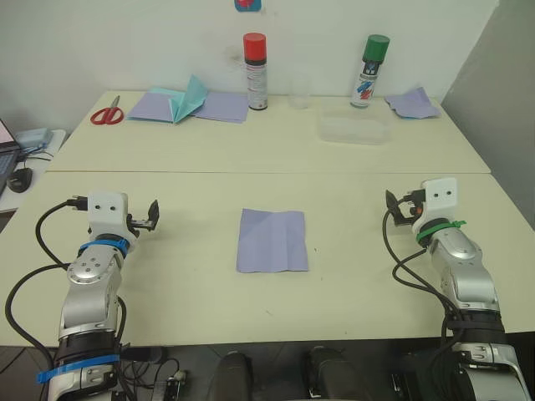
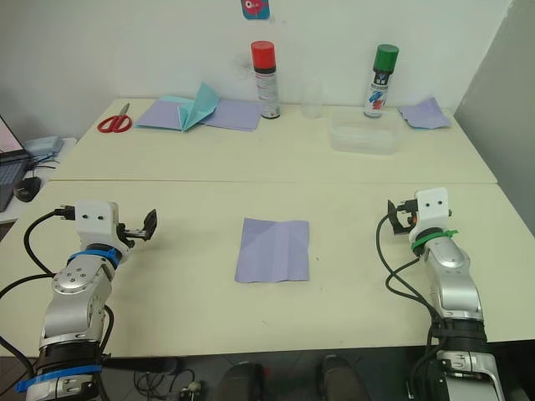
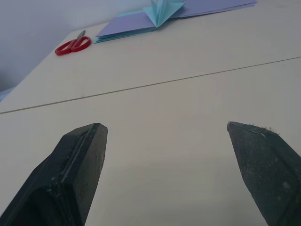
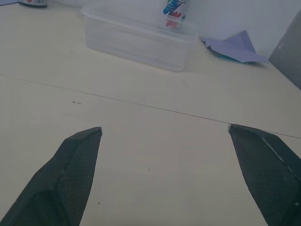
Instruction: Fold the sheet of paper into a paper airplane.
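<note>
Both grippers hover above the table [image 1: 167,276] with fingers spread wide and holding nothing: the left gripper [image 1: 151,215] well to the left of the sheet [image 1: 272,241], the right gripper [image 1: 394,206] well to its right. The sheet lies flat between them at the middle of the near table, faint creases showing, no fold standing yet. Judging from this, the first fold has yet to begin. To do it well, one gripper should pin a side while the other slides under the opposite edge, lifts it over, lines up the edges, then presses along the crease.
</note>
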Controlling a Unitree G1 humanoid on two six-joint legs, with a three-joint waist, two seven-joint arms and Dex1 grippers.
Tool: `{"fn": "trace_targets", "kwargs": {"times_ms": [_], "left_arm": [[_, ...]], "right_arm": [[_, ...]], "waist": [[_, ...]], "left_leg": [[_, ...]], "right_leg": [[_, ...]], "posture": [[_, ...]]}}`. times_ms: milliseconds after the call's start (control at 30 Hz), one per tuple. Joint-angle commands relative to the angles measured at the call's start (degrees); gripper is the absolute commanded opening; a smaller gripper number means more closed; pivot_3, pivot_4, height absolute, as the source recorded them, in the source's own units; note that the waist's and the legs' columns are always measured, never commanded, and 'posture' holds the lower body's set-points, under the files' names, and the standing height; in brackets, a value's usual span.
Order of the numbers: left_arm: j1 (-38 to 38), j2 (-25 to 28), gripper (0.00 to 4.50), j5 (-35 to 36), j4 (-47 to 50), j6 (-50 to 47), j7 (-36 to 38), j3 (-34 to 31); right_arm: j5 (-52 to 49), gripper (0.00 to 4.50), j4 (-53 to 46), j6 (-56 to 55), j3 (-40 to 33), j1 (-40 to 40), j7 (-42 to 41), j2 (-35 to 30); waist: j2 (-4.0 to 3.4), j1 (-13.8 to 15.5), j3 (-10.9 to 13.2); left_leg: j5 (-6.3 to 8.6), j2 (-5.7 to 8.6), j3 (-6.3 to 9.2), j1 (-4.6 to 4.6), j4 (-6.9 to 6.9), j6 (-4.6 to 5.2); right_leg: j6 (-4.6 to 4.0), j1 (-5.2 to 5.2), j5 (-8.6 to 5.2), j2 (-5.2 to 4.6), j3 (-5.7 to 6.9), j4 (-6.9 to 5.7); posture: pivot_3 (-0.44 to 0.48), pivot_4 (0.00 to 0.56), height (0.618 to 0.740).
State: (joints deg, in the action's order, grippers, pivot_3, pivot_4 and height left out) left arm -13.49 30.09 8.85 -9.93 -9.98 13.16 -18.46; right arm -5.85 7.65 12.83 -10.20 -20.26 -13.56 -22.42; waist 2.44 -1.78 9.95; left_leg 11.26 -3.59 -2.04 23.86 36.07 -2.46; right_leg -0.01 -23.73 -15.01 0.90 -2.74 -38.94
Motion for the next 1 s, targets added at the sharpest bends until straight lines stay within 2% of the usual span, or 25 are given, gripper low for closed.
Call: {"fn": "trace_targets", "kwargs": {"times_ms": [33, 500, 700, 867, 1000], "left_arm": [[-0.6, 1.5, 4.49, -0.7, -0.6, -0.1, -0.3, -1.1], [-1.0, 0.2, 4.49, 4.8, 0.1, 1.2, 4.7, -2.4], [-1.8, 1.7, 4.49, 5.7, 0.5, 0.8, 6.5, -2.5], [-2.4, 4.6, 4.49, 8.2, 4.6, -0.6, 12.2, -1.7], [-2.6, 7.6, 3.65, 12.9, 12.3, -4.4, 20.8, 0.9]], "right_arm": [[-0.6, 4.49, -2.9, 0.0, -1.7, -0.2, 0.1, -1.2], [-1.3, 4.49, -2.9, 1.6, -1.9, -0.3, -3.4, -3.7], [-1.4, 4.49, -3.2, 1.8, -1.9, 0.1, -4.3, -3.8], [-1.6, 4.49, -3.8, 1.6, -1.3, 0.4, -6.2, -4.2], [-3.1, 4.5, -5.5, 2.8, -0.2, -0.2, -10.1, -4.8]], "waist": [[0.0, 0.0, 0.0], [0.0, 0.0, 0.0], [0.0, 0.0, 0.0], [0.0, 0.0, 0.0], [-0.01, 0.0, 0.0]], "left_leg": [[0.0, 0.0, 0.0, 0.0, 0.0, 0.0], [0.0, 0.01, 0.0, 0.0, 0.0, 0.0], [0.0, 0.02, 0.0, 0.0, 0.0, 0.0], [0.0, 0.01, 0.01, 0.0, -0.01, 0.0], [0.0, 0.0, 0.0, 0.02, 0.0, 0.0]], "right_leg": [[0.0, 0.0, 0.0, 0.0, 0.0, 0.0], [0.0, 0.0, 0.0, 0.0, 0.01, 0.01], [0.0, 0.0, 0.0, 0.01, 0.01, 0.01], [0.0, -0.01, 0.0, 0.01, 0.02, 0.01], [0.0, -0.01, -0.01, 0.01, 0.01, 0.02]], "posture": [[0.0, 0.15, 0.74], [0.0, 0.15, 0.74], [0.0, 0.15, 0.74], [0.0, 0.15, 0.74], [0.0, 0.15, 0.74]]}}
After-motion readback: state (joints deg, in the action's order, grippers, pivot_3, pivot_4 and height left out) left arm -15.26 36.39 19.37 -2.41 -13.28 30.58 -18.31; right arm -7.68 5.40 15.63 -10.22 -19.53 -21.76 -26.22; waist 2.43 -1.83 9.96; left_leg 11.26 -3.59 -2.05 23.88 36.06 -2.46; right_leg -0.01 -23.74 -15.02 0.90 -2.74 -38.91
